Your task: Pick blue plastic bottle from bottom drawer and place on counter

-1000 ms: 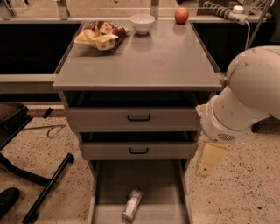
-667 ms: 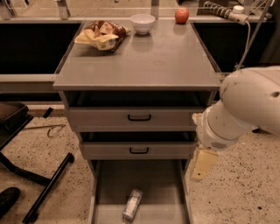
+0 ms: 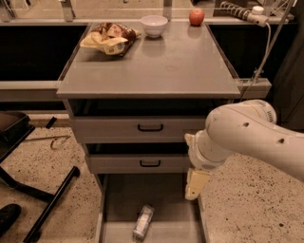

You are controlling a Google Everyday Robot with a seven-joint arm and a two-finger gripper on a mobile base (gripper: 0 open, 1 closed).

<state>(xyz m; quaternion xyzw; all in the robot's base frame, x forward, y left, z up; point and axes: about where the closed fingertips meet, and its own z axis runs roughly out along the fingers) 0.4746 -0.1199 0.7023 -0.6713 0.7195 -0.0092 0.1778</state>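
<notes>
The blue plastic bottle (image 3: 143,221) lies on its side on the floor of the open bottom drawer (image 3: 118,204), near the front. The grey counter (image 3: 156,66) is the cabinet top above the two upper drawers. My gripper (image 3: 195,183) hangs from the white arm at the drawer's right wall, above and to the right of the bottle, apart from it. It holds nothing that I can see.
On the counter stand a chip bag (image 3: 108,39) at the back left, a white bowl (image 3: 154,25) and a red apple (image 3: 196,17) at the back. A chair base (image 3: 28,190) stands on the floor at the left. A power strip (image 3: 242,11) with a cable lies at the back right.
The arm has moved left and down, bringing the gripper from beside the cabinet over the right edge of the bottom drawer. The bottle has not moved.
</notes>
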